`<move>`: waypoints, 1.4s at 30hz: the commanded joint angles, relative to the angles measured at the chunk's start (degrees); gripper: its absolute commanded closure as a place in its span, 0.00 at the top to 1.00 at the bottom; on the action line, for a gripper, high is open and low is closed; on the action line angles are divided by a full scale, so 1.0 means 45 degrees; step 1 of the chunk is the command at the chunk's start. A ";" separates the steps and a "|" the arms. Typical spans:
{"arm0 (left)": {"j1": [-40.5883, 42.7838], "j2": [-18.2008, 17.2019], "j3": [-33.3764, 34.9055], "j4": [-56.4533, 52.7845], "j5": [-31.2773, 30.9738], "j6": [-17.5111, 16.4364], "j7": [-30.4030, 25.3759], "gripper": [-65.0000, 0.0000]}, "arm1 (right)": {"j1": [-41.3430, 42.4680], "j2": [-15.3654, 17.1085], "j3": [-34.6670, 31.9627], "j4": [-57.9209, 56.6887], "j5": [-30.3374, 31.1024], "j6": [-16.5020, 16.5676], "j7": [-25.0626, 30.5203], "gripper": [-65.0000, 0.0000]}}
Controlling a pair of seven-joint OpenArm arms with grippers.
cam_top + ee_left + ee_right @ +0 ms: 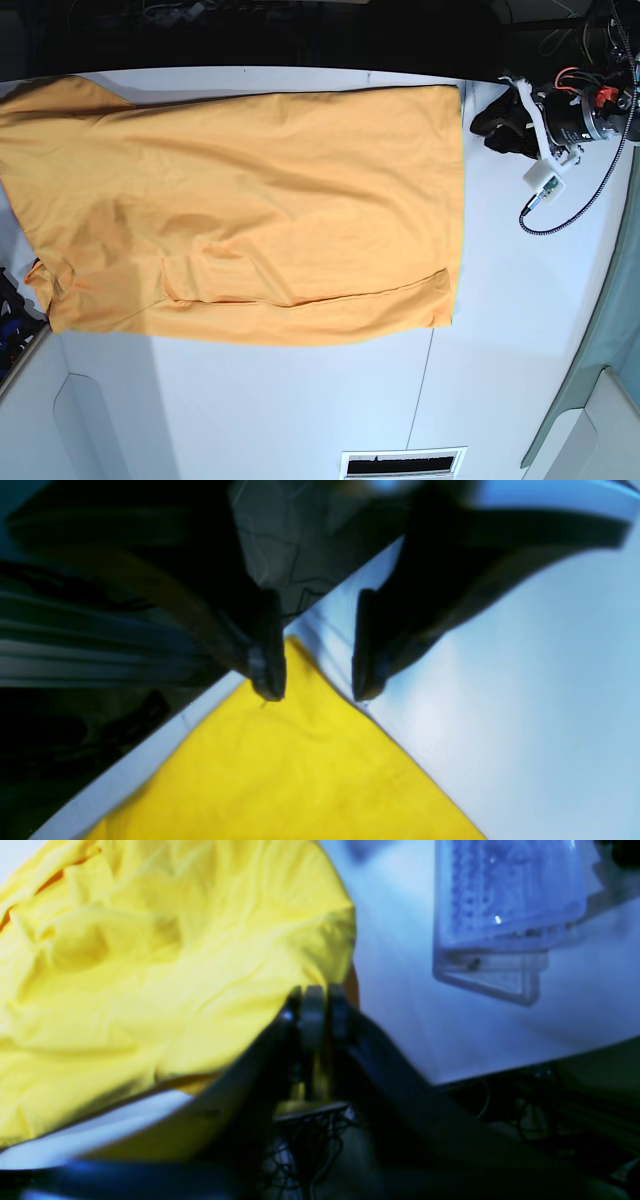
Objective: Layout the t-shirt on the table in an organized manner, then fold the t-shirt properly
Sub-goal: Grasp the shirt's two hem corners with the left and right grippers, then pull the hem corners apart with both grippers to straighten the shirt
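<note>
T-shirt (250,210) spread over white table (520,330), left end effector (317,692) spread, right end effector (315,1005) closed and empty.

The t-shirt (250,210) lies spread on the table (520,330); the left end effector (495,118) sits beside its corner.

No readable text in any view.
The t-shirt (250,210) shows only its plain side on the bench (520,330), and nothing else bears a legible label, brand, number or sign.
</note>
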 commanded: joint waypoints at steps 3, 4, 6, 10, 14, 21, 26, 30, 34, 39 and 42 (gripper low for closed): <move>0.0141 0.0481 -0.0078 -0.0029 0.0408 -0.0049 -0.0146 0.44 | -0.0015 0.0311 0.0112 0.0209 0.0151 -0.0102 0.0287 0.45; 0.0141 0.0661 -0.0078 -0.0151 0.0505 -0.0049 -0.0131 0.44 | -0.0015 0.0311 0.0112 0.0209 0.0146 -0.0107 0.0287 0.49; 0.0141 0.0933 -0.0078 -0.0457 0.0534 -0.0049 -0.0136 0.44 | -0.0019 0.0311 0.0112 0.0170 0.0010 -0.0107 0.0291 0.49; 0.0141 0.1268 -0.0078 -0.1049 0.0860 -0.0049 -0.0311 0.44 | -0.0015 0.0364 0.0063 -0.0724 -0.0345 -0.0107 0.0763 0.49; 0.0146 0.1273 -0.0078 -0.1443 0.0996 -0.0049 -0.0549 0.44 | -0.0005 0.0816 -0.0432 -0.2890 -0.0675 -0.0097 0.1826 0.49; 0.0389 0.1477 -0.0068 -0.1457 0.1239 -0.0053 -0.0559 0.44 | 0.0185 0.1035 -0.0918 -0.4804 -0.1316 -0.0087 0.3016 0.49; 0.0384 0.2093 -0.0063 -0.1477 0.1554 -0.0097 -0.0607 0.44 | 0.0418 0.1020 -0.1579 -0.4862 -0.1379 -0.0049 0.3011 0.49; 0.0384 0.2380 -0.0029 -0.1496 0.1865 -0.0097 -0.0607 0.44 | 0.0408 0.1020 -0.2871 -0.4862 -0.1472 -0.0049 0.3007 0.49; 0.0384 0.2399 0.0287 -0.1496 0.2098 -0.0097 -0.0612 0.44 | 0.0413 0.1015 -0.3764 -0.4862 -0.1457 -0.0053 0.3011 0.49; 0.0384 0.2395 0.0665 -0.1496 0.2608 -0.0087 -0.1258 0.41 | 0.0408 0.1015 -0.3837 -0.4857 -0.1423 -0.0053 0.3002 0.36; 0.0379 0.2395 0.0748 -0.1496 0.3055 -0.0087 -0.1885 0.08 | 0.0403 0.1020 -0.3837 -0.4857 -0.1418 -0.0049 0.3002 0.03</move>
